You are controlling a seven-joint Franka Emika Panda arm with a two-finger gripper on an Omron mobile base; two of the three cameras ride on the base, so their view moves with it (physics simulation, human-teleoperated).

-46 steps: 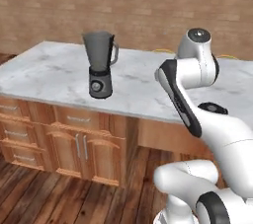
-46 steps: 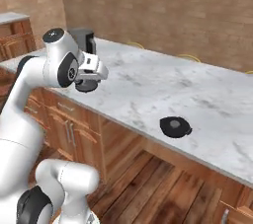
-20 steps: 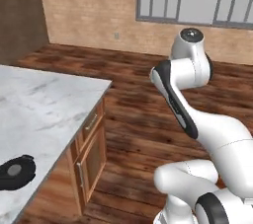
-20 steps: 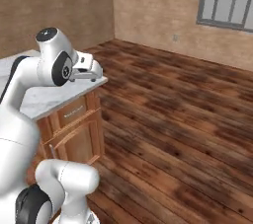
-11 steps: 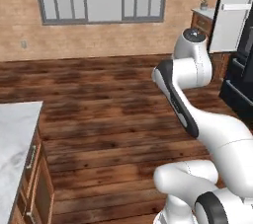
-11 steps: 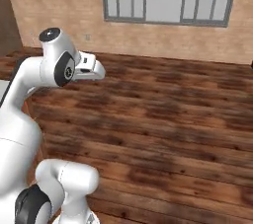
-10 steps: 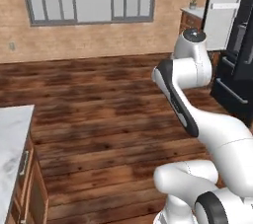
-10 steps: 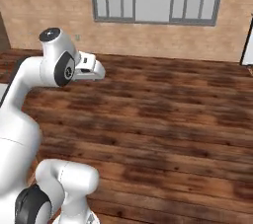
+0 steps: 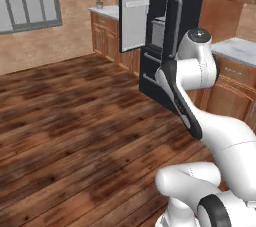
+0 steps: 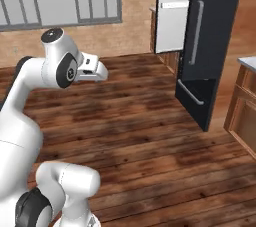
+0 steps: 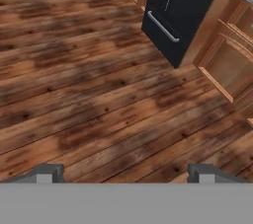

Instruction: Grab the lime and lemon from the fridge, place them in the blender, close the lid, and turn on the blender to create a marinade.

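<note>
The end effector [image 11: 123,171] hung empty, fingers spread wide, above the wooden floor [image 11: 89,94]. The fridge [image 10: 210,46] stood ahead with one door open; lime and lemon were hidden inside. Both fruits are probably light, firm and apt to roll, so grip them across the middle.

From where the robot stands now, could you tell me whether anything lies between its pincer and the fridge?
Nothing visible does. Bare wooden floor runs from the open pincer to the fridge, whose one door is swung open.
</note>
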